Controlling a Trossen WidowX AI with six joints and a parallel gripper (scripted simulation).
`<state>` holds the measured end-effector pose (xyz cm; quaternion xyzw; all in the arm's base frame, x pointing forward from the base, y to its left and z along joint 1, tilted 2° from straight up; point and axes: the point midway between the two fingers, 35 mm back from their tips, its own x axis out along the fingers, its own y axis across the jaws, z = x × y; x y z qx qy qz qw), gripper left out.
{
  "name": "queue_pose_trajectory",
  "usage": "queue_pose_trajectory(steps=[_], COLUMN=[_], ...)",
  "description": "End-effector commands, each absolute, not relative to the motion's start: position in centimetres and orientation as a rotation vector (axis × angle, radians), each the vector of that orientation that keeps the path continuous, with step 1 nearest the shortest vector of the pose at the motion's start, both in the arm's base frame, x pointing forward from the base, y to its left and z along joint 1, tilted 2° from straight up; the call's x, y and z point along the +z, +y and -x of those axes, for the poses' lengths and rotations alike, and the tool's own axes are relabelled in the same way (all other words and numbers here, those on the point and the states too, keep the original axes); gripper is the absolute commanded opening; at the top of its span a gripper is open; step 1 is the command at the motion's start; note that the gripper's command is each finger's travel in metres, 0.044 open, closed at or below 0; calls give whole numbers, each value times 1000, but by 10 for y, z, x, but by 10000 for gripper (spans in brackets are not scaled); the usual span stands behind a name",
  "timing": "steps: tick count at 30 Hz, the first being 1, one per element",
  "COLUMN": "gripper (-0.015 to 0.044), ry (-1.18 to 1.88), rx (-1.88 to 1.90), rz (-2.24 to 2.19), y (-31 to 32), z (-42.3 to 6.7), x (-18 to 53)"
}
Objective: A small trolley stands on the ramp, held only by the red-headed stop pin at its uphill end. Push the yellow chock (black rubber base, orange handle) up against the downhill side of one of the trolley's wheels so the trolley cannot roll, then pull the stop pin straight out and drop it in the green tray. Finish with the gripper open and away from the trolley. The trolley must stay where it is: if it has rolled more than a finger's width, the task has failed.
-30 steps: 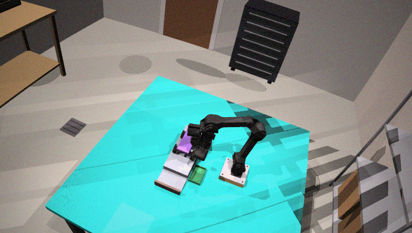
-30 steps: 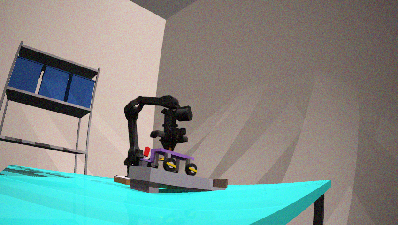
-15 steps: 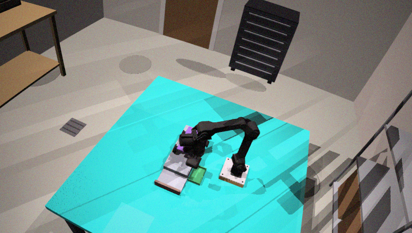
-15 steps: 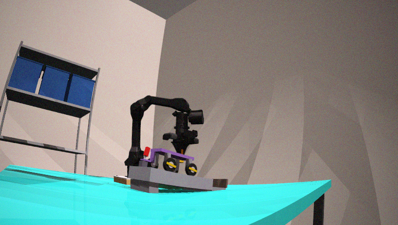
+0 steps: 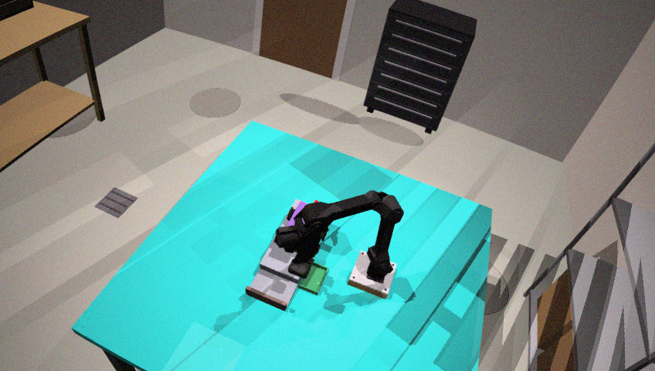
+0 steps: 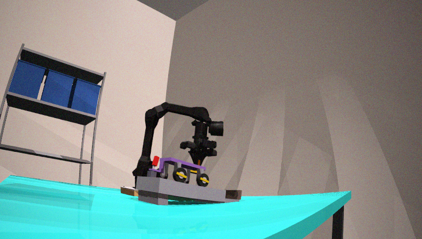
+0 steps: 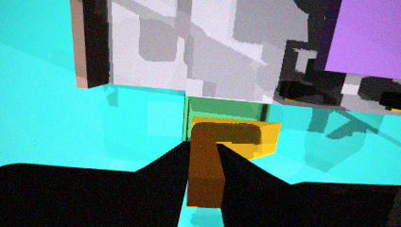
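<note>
My hand [image 7: 204, 163] squeezes the orange handle [image 7: 205, 167] of the yellow chock [image 7: 246, 137] (stiff, light, probably grippy underneath), above the green tray [image 7: 222, 109].

Surface [image 5: 192, 257]: glossy cyan, reflective. Ramp [image 6: 189, 189]: matt grey, wood-brown end strip. Pincer [image 7: 204, 165]: matt black. Chock handle [image 7: 205, 170]: flat orange-brown. Tray [image 5: 314, 279]: translucent green plastic look.

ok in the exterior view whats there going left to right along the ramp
red-headed stop pin → purple trolley → end effector shut on the chock's orange handle, hanging just behind the trolley's downhill end → brown block at the foot of the ramp
</note>
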<state>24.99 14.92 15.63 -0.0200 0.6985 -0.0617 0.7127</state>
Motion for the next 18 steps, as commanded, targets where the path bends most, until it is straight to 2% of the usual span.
queue_pose_trajectory(steps=[1,11,18], gripper=[0,0,0], ry=[1544,1542,1542], rx=[-156,-156,-156], rz=[54,54,54], y=[150,150,149], z=[-255,-281,-281], x=[156,151,142])
